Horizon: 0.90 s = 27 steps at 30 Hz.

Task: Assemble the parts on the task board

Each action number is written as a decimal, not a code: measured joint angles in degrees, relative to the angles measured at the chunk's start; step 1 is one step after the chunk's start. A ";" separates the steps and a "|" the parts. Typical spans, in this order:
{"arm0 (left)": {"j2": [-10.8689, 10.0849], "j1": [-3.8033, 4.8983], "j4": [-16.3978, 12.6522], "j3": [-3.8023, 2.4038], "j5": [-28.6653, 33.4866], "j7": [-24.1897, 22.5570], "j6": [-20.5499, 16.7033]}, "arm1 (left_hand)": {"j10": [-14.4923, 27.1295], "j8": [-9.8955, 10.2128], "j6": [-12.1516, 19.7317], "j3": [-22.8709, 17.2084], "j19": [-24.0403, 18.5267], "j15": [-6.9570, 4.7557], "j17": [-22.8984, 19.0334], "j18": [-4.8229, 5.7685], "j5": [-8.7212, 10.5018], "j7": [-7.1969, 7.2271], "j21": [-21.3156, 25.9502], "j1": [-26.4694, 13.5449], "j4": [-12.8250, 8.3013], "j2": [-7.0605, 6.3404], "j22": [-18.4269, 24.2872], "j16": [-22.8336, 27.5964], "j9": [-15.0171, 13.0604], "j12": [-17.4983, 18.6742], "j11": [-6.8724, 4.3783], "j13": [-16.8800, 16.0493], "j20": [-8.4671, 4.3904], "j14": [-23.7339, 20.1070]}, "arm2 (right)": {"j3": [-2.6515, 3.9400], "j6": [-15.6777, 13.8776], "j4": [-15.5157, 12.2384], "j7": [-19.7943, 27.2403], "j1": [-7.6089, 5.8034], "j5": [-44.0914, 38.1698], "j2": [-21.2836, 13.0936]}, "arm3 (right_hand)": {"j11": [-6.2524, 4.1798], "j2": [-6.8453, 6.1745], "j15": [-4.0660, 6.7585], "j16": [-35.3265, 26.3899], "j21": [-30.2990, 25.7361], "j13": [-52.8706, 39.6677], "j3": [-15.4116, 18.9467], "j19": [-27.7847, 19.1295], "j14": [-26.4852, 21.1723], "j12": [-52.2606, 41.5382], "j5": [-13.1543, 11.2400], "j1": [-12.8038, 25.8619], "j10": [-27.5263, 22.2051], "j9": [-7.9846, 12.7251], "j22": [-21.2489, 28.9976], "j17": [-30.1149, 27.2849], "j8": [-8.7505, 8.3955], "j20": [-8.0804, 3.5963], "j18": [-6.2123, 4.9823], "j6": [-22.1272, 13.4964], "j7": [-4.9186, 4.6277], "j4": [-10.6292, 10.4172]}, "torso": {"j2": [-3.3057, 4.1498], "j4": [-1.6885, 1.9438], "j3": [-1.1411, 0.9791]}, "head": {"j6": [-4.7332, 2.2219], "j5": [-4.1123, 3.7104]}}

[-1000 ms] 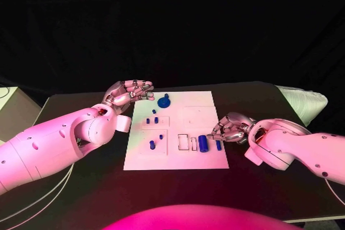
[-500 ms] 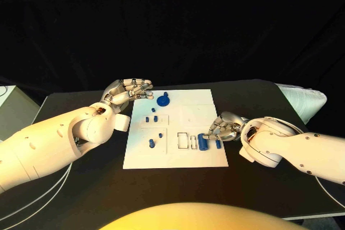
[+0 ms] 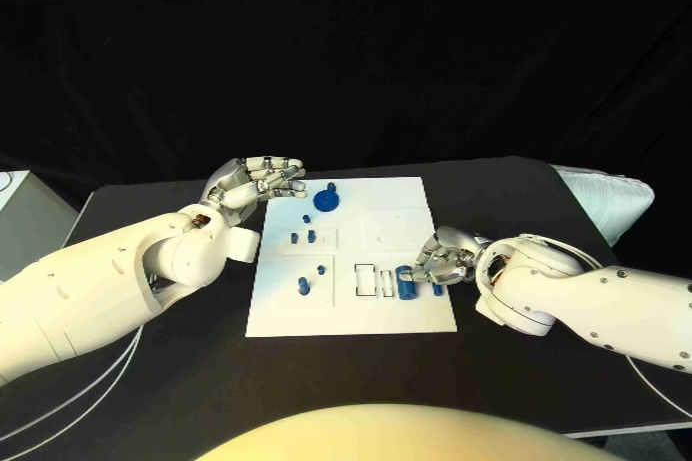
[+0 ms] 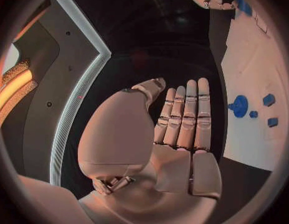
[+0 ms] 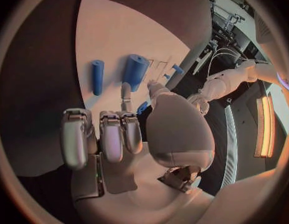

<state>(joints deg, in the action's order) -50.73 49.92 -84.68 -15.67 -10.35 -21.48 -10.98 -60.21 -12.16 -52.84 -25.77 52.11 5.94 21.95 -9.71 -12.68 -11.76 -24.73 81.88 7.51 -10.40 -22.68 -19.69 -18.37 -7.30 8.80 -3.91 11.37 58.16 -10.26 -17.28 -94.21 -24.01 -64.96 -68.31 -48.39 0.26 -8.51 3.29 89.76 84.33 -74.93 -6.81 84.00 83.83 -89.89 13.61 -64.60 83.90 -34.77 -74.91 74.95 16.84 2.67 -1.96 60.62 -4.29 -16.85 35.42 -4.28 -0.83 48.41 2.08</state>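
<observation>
The right robot hand [image 3: 444,260] curls, holding nothing, over the thick blue plastic cylinder [image 3: 407,282] at four o'clock on the white task board [image 3: 351,316], seemingly to grasp it. The left robot hand [image 3: 260,180] waits, fingers apart and unladen, at the board's eleven o'clock.

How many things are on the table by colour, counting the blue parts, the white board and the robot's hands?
Blue parts: 8
White task board: 1
Silver hands, left hand and right hand: 2
Total: 11
</observation>
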 measured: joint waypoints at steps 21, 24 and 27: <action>-0.11 -0.06 0.03 0.00 -0.10 0.54 0.40 | 0.00 0.00 0.00 0.16 0.00 0.00 0.06 0.00 0.00 0.00 0.00 0.00 0.16 0.00 0.00 0.06 0.06 0.00 0.00 0.00 0.00 0.00 | 0.01 0.45 0.90 -3.88 1.69 -1.01 2.65 | 0.00 0.11 0.00 0.00 -0.06 0.01 6.62 0.00 0.00 0.00 -0.45 0.61 -0.01 -1.19 -0.02 -0.01 0.44 0.01 -0.04 -1.06 -0.19 0.02 | 0.03 0.07 0.07 | 0.32 0.15; -0.11 -0.06 0.03 0.00 -0.11 0.61 0.45 | 0.00 0.00 0.00 0.16 0.00 0.00 0.06 0.00 0.00 0.00 0.01 0.00 0.16 0.00 0.01 0.06 0.06 0.00 0.00 0.00 0.00 0.00 | 0.01 0.46 1.21 -4.48 1.72 -1.16 3.00 | 0.01 0.32 0.00 0.00 -0.06 0.02 6.80 0.00 0.00 0.00 -0.45 0.21 -0.01 -1.27 -0.04 -0.02 0.51 0.01 -0.10 -1.06 -0.19 0.16 | 0.03 0.05 0.07 | 0.34 0.18; -0.11 -0.06 0.03 0.00 -0.12 0.66 0.48 | 0.21 0.00 0.00 0.16 0.00 0.00 0.05 0.00 0.00 0.00 0.23 0.00 0.16 0.00 0.08 0.06 0.05 0.00 0.21 0.00 0.00 0.00 | 0.04 0.47 1.53 -4.93 1.74 -1.36 3.35 | 0.01 0.07 0.00 0.00 -0.06 0.02 7.14 0.00 0.00 0.00 -0.45 -0.64 -0.01 -1.36 -0.04 -0.02 0.67 0.01 -0.11 -1.06 -0.19 0.17 | 0.03 0.05 0.07 | 0.36 0.19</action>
<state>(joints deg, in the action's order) -50.84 49.86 -84.66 -15.67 -10.47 -20.82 -10.50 -60.00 -12.16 -52.84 -25.62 52.11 5.95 22.00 -9.71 -12.68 -11.76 -24.50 81.88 7.67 -10.40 -22.60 -19.63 -18.32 -7.30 9.01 -3.91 11.37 58.16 -10.22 -16.81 -92.67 -28.93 -63.22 -69.67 -45.04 0.27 -8.44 3.29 89.76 84.27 -74.91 0.33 83.99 83.82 -89.88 13.17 -65.23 83.89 -36.13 -74.95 74.93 17.51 2.68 -2.07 59.56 -4.48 -16.67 35.45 -4.23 -0.77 48.77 2.27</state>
